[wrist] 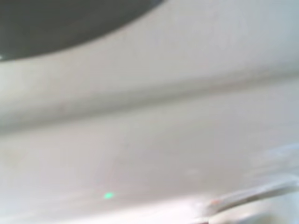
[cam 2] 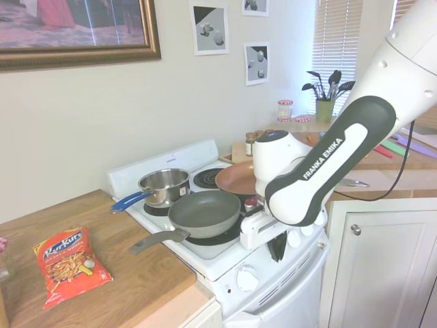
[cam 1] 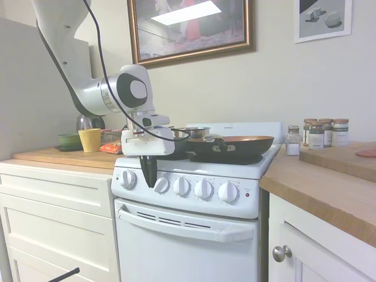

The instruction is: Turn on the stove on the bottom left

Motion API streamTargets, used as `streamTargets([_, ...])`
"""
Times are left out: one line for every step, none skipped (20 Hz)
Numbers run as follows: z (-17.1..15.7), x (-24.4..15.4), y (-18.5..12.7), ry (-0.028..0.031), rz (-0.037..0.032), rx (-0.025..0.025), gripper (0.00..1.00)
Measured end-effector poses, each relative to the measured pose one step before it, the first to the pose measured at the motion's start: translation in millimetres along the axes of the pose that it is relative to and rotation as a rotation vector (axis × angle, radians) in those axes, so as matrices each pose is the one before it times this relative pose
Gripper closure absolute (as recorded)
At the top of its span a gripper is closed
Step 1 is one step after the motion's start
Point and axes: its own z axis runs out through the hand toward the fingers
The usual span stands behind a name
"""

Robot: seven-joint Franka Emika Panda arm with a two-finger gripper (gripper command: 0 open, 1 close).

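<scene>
- We count five knobs on the stove (cam 1: 194, 235), three pans on top.
- Our gripper (cam 1: 148, 176) hangs between the two leftmost knobs, jaws pressed together.

Cream walls carry a gold-framed painting (cam 1: 191, 29) and small grey prints (cam 2: 210, 27). Wooden surface (cam 1: 329, 188) tops white drawer cabinets (cam 1: 56, 217) and a door with a round metal knob (cam 1: 281, 253). Daylight comes through window blinds (cam 2: 345, 41).
</scene>
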Motion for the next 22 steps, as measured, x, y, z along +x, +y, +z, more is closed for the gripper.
streamTargets([-2.46, -2.43, 2.18, 0.00046, -0.00165, 0.00230, 1.00])
streamTargets([-2.69, -2.47, 2.43, 0.00063, -0.00116, 0.00267, 1.00])
streamTargets([-2.32, -2.60, 3.04, -0.00027, -0.00003, 0.00226, 1.00])
streamTargets([-2.06, -2.35, 3.23, -0.00020, 0.00193, 0.00470, 1.00])
streamTargets([-1.66, -2.63, 4.15, -0.00040, 0.00254, 0.00564, 1.00])
streamTargets([-1.62, -2.30, 4.39, -0.00076, 0.00336, 0.00686, 1.00])
streamTargets([-1.07, -2.14, 4.87, -0.00108, 0.00280, 0.00654, 1.00])
streamTargets([-0.95, -1.80, 4.89, 0.00006, 0.00290, 0.00609, 1.00])
streamTargets([-0.33, -1.52, 4.90, -0.00075, 0.00375, 0.00410, 1.00])
streamTargets([-0.11, -0.98, 4.31, -0.00042, 0.00513, 0.00572, 1.00])
streamTargets([0.83, -0.94, 4.25, -0.00189, 0.00514, 0.00386, 1.00])
streamTargets([0.85, -0.70, 2.83, -0.00051, 0.00258, 0.00486, 1.00])
streamTargets([1.56, -0.93, 2.59, -0.00111, 0.00007, 0.00186, 1.00])
streamTargets([1.42, -0.71, 1.49, -0.00101, 0.00059, 0.00254, 1.00])
streamTargets([1.23, -1.04, 1.12, -0.00461, 0.00390, 0.00188, 0.00])
streamTargets([1.11, -1.24, 0.80, -0.00625, 0.00075, 0.00068, 0.00])
streamTargets([0.61, -0.86, 0.38, -0.00208, -0.00105, 0.00000, 0.00])
streamTargets([0.56, -0.75, 0.34, -0.00070, -0.00105, -0.00055, 0.00])
streamTargets([0.34, -0.27, 0.31, -0.00005, 0.00010, 0.00028, 0.00])
streamTargets([0.09, 0.27, 0.28, 0.00048, 0.00079, 0.00121, 0.00])
streamTargets([-0.04, 0.44, 0.20, 0.00042, 0.00102, 0.00142, 0.00])
streamTargets([-0.06, 0.57, 0.28, -0.00006, 0.00146, 0.00122, 0.00])
